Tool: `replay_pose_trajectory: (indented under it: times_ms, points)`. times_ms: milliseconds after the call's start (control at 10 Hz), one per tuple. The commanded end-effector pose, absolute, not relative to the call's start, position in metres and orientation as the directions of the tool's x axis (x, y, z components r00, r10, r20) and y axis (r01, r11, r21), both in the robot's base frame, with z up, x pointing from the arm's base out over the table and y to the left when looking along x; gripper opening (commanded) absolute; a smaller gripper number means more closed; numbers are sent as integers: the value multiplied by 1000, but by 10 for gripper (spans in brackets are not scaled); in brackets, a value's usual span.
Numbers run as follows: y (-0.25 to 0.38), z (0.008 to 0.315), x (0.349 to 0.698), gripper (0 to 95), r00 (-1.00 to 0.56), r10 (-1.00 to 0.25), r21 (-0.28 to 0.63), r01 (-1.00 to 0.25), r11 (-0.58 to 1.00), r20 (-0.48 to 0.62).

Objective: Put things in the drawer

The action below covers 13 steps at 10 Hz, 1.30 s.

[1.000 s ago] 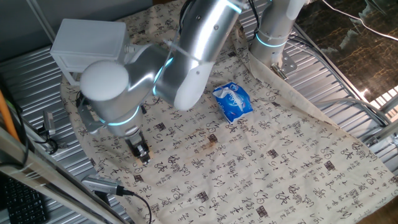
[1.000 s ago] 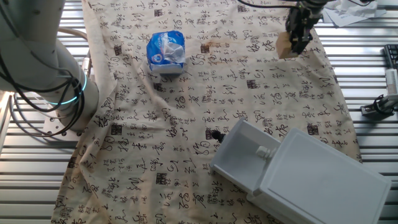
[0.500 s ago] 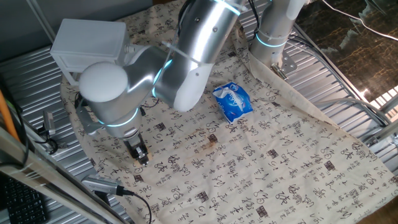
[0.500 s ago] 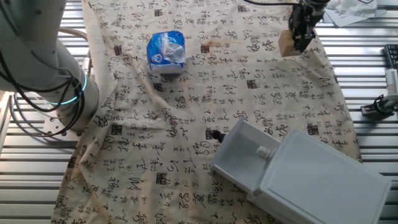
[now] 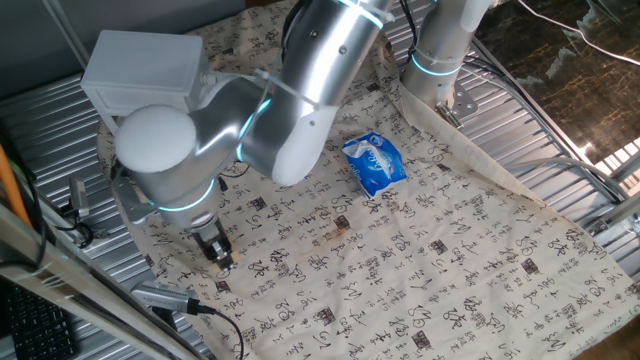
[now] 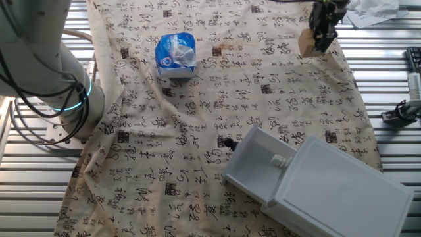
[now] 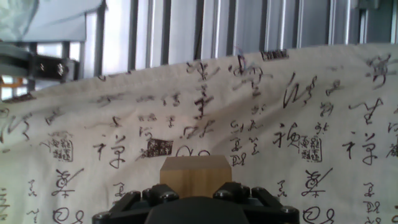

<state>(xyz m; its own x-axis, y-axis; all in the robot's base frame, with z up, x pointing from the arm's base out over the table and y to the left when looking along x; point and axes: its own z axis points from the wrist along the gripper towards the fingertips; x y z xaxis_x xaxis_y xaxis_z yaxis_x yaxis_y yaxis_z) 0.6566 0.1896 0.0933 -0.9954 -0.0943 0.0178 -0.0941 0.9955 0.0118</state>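
Note:
My gripper (image 6: 320, 34) is shut on the light-tan wooden block (image 6: 307, 43) and holds it above the printed cloth near the far edge. In the hand view the block (image 7: 194, 174) sits between the dark fingers (image 7: 140, 200), with the cloth below. In one fixed view the gripper (image 5: 218, 254) hangs under the big silver arm near the cloth's left edge. The white drawer (image 6: 258, 170) stands pulled open from the white cabinet (image 6: 342, 191), its small dark knob (image 6: 228, 142) facing the cloth. The cabinet also shows in one fixed view (image 5: 145, 65), behind the arm.
A blue packet (image 6: 175, 52) lies on the cloth, also in one fixed view (image 5: 375, 161). A second arm's base (image 6: 46, 85) stands at the cloth's side. Ribbed metal tabletop (image 6: 388, 85) surrounds the cloth. Cables and a clamp (image 6: 401, 110) lie beside the cabinet.
My gripper has risen with the block in it and drifted slightly toward the cloth's outer edge. The drawer and packet have not moved.

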Motion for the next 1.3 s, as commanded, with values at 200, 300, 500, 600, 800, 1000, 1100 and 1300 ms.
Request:
replay_pose_trajectory:
  times_ms: [200, 300, 500, 600, 800, 1000, 1100, 1300]
  points:
    - [179, 98, 651, 0, -993, -119, 8, -119, 993, 22]
    - [163, 106, 641, 0, -987, -158, 8, -158, 987, 29]
    - [116, 132, 602, 0, -972, -230, 9, -230, 973, 44]
    - [89, 149, 573, 0, -959, -277, 1, -278, 961, 51]
    - [67, 157, 521, 0, -923, -379, -44, -382, 923, 69]
    - [59, 144, 490, 0, -913, -404, -47, -407, 912, 64]
    - [56, 138, 479, 0, -917, -394, -41, -397, 917, 61]
    - [56, 138, 477, 0, -920, -388, -39, -391, 920, 58]
